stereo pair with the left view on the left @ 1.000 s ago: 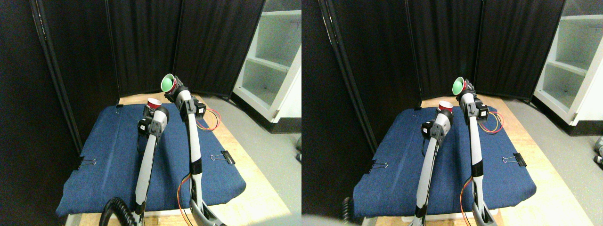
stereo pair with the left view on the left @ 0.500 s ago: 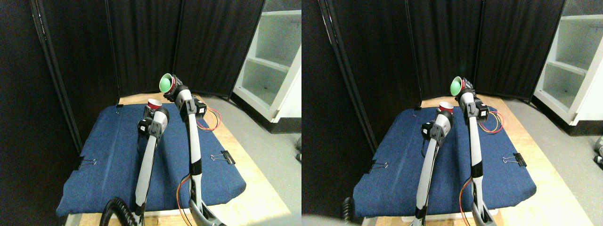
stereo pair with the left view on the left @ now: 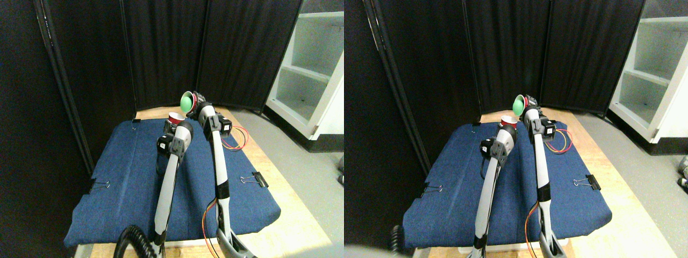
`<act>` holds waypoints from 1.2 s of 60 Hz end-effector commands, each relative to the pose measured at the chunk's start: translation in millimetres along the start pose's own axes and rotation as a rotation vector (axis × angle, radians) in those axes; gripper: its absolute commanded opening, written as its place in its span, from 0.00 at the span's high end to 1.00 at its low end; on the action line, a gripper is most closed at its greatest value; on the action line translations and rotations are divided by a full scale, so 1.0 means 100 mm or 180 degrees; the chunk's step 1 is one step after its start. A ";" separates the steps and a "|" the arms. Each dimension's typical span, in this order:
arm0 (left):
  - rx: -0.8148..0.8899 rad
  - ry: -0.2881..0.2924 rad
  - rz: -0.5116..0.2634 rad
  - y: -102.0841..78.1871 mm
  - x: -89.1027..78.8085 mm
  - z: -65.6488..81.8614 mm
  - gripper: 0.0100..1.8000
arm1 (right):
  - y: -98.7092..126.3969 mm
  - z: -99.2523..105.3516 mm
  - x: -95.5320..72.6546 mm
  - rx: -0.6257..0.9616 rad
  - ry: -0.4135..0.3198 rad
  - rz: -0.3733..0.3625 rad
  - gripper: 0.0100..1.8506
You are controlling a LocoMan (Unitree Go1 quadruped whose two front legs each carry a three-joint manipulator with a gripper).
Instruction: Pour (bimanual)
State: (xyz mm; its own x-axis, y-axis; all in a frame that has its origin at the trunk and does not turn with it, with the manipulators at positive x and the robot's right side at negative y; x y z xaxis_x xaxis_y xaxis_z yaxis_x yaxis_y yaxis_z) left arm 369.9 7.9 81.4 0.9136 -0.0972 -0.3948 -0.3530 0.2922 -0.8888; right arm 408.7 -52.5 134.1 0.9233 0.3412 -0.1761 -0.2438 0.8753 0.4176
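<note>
Just left of and below the right gripper, which clasps a sideways-tipped green-lined cup mouth-left, the left gripper holds an upright red cup.

A matt blue cloth of coarse weave covers the pale, smooth wooden table, held at its edges by black metal binder clips. Behind the table hang dark, matt fabric screens. The manipulators' limbs look like smooth pale plastic. The green cup above the cloth looks like smooth plastic.
</note>
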 end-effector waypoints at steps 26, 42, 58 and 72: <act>-0.0085 -0.0042 -0.0048 -0.05 0.12 -0.03 1.00 | 0.06 0.12 0.08 -0.0402 -0.0208 0.0145 1.00; -0.0061 -0.0056 -0.0041 -0.04 0.16 -0.03 1.00 | 0.08 0.13 0.07 -0.0649 -0.0231 0.0235 1.00; -0.0047 -0.0052 -0.0037 -0.03 0.16 -0.01 1.00 | 0.05 0.11 0.10 -0.0901 -0.0195 0.0224 1.00; -0.0040 -0.0005 -0.0042 -0.03 0.16 0.01 1.00 | 0.04 0.09 0.12 -0.1219 -0.0190 0.0207 0.97</act>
State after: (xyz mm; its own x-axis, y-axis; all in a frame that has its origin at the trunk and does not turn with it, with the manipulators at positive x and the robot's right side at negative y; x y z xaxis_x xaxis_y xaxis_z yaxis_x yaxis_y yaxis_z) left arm 382.3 7.6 71.1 0.9042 -0.0825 -0.4191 -0.3783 0.3008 -0.8754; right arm 417.6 -48.4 137.0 0.9088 0.3926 -0.1412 -0.3812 0.9189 0.1014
